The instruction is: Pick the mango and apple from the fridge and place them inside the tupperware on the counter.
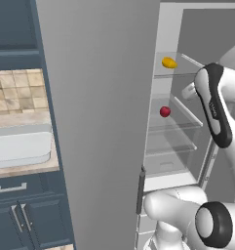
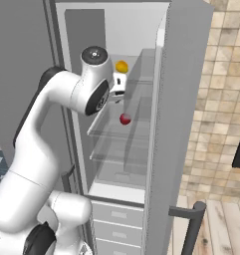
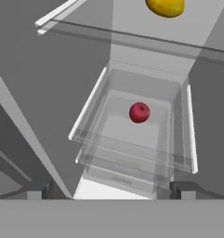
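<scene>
1. The tool (image 3: 111, 188) is seen with its jaws spread wide and nothing between them; neither fruit is touched yet.
2. The apple (image 3: 139, 112) is found ahead of the tool and below it, on a glass shelf (image 3: 132, 139) deep in the fridge (image 1: 104, 122); the mango (image 3: 165, 6) is found above it, one shelf higher.
3. A snag is risked: the shelf edges lie between the tool and the apple, and a low approach could be stopped by the glass lip.
4. A roll is risked too: a round apple nudged by one finger could be pushed further back.
5. The open door (image 2: 181, 114) stands close beside the forearm, so a wide swing could be checked by it.
6. The arm is held raised and bent, the wrist reaching into the fridge opening, the hand tilted downward.
7. The tupperware (image 1: 21, 146) is left waiting on the worktop (image 1: 26, 168), far off behind and to the side.
</scene>
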Controlling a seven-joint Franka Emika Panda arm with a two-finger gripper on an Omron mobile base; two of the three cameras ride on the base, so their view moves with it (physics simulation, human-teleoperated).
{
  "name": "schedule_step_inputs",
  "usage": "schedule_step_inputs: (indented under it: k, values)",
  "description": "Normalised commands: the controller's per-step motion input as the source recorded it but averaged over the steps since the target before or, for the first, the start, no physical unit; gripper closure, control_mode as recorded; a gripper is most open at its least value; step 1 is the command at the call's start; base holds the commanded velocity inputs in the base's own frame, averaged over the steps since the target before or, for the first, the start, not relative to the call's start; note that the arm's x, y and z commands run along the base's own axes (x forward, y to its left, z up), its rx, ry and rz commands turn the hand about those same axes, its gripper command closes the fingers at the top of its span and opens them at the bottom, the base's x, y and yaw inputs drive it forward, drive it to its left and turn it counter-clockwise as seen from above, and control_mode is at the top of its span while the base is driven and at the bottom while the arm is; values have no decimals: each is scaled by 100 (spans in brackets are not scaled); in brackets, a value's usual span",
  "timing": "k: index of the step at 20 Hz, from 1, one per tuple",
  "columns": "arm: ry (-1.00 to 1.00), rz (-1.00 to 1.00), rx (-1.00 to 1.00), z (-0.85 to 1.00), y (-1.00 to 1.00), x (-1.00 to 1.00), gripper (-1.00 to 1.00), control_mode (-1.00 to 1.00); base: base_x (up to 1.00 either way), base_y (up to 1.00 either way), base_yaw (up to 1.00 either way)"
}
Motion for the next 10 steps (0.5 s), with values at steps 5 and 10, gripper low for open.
schedule_step_inputs:
  k: [5, 10]
  values:
    - [0, 11, 0, 0, 0, 34, -100, -100, 0, 0, 0]
    - [-1, 10, 0, 0, 0, 28, -100, -100, 0, 0, 0]
